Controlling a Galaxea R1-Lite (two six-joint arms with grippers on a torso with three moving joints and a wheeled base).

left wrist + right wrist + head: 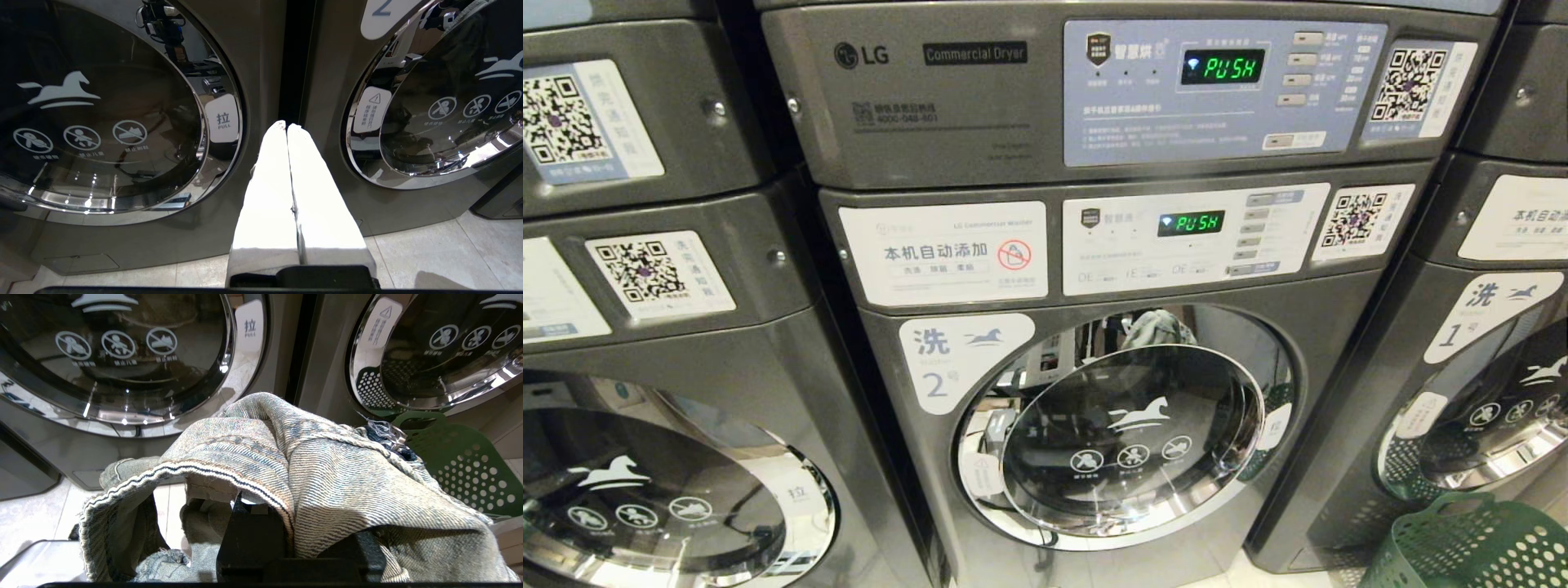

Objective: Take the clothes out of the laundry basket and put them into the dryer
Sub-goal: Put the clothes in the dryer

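The head view faces a stack of grey machines: a dryer (1094,90) on top with "PUSH" lit on its display, and below it a washer (1127,425) marked 2 whose round glass door is closed. Only the dryer's control panel shows; its door is cut off above the picture. More machines stand on either side, each only partly in frame. A green laundry basket (1470,547) sits on the floor in front of the right-hand machine, cut off at the corner, so its contents cannot be seen from there. Neither arm appears in the head view.

In the left wrist view the left claw (287,124) is closed on nothing, its two white fingers (265,196) pressed together and pointing at the dark gap between two machines, clear of both doors.

In the right wrist view a pair of faded jeans (310,469) is draped over the right claw (261,522) and hides its fingers almost wholly; only the dark base shows beneath the cloth. The claw is clamped on the jeans, which hang in front of the washer doors above the tiled floor (32,514). The basket's perforated wall (461,465) stands just beside the jeans, and its inside is hidden behind them.
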